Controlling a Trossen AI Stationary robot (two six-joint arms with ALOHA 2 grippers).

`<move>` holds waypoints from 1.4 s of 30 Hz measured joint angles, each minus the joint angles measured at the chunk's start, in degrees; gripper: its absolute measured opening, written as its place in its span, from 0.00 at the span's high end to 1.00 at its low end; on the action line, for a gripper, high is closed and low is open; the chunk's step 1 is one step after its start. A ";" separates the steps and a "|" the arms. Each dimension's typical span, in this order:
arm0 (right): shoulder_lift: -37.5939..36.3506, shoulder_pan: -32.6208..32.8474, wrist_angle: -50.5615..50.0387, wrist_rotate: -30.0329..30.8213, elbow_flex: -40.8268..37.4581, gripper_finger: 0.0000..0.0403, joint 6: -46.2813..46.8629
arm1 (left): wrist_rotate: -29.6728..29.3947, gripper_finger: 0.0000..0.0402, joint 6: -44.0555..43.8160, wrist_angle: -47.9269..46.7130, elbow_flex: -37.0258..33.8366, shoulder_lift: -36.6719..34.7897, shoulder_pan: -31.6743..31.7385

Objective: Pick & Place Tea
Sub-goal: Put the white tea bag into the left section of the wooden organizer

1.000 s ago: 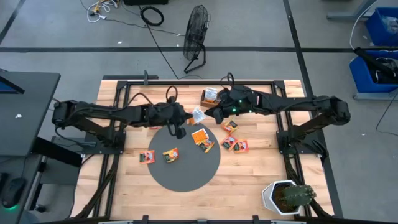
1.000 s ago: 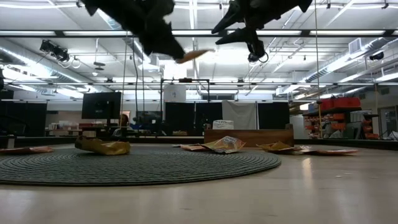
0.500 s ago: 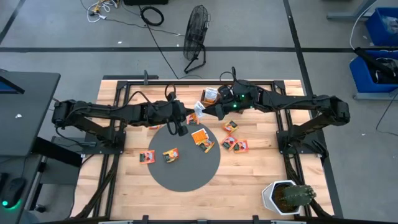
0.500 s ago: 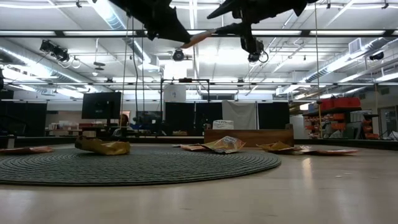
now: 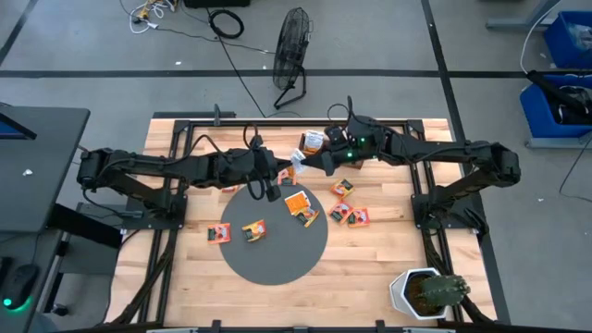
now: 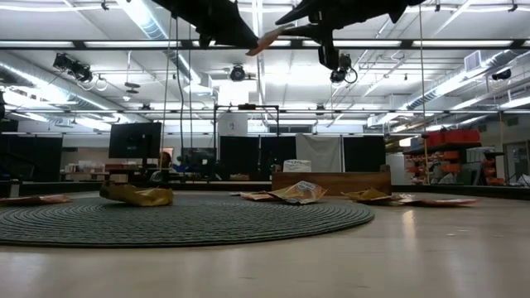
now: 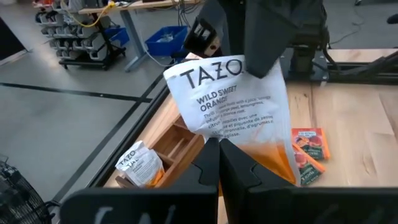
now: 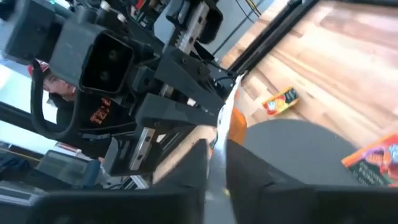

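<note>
One tea packet (image 7: 239, 118), white above and orange below, hangs in the air over the far part of the table, between my two grippers. My left gripper (image 5: 283, 170) is shut on it from the left. My right gripper (image 5: 309, 165) is closing on it from the right. In the low view the packet (image 6: 267, 39) shows high up between the two dark hands. Three more packets (image 5: 298, 205) (image 5: 252, 229) lie flat on the grey disc (image 5: 277, 250). Others (image 5: 218, 232) (image 5: 350, 215) lie flat on the wood. My left gripper pinches the packet's near edge (image 7: 213, 140) between its two fingers, coming almost level from the table's left. The packet stands out beyond the fingers, lifted clear of the table. My right gripper is closing on the packet's opposite end (image 7: 264, 70) with its two fingers (image 8: 194, 163), slanting in from the table's right. In its wrist view the packet (image 8: 225, 115) shows edge-on, clear of the table.
A wooden box (image 5: 313, 141) holding packets stands at the table's far edge. A potted cactus (image 5: 427, 292) stands at the near right corner. A fan (image 5: 292, 55) stands on the floor behind the table.
My left gripper has risen a little with the packet. My right gripper has turned at the wrist and is closing on the packet's other end, but only my left gripper holds it now.
</note>
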 joint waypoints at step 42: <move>12.76 -17.91 -10.56 1.15 0.00 1.00 -55.06 | 0.89 0.85 -17.03 -22.63 -0.08 -20.18 -0.02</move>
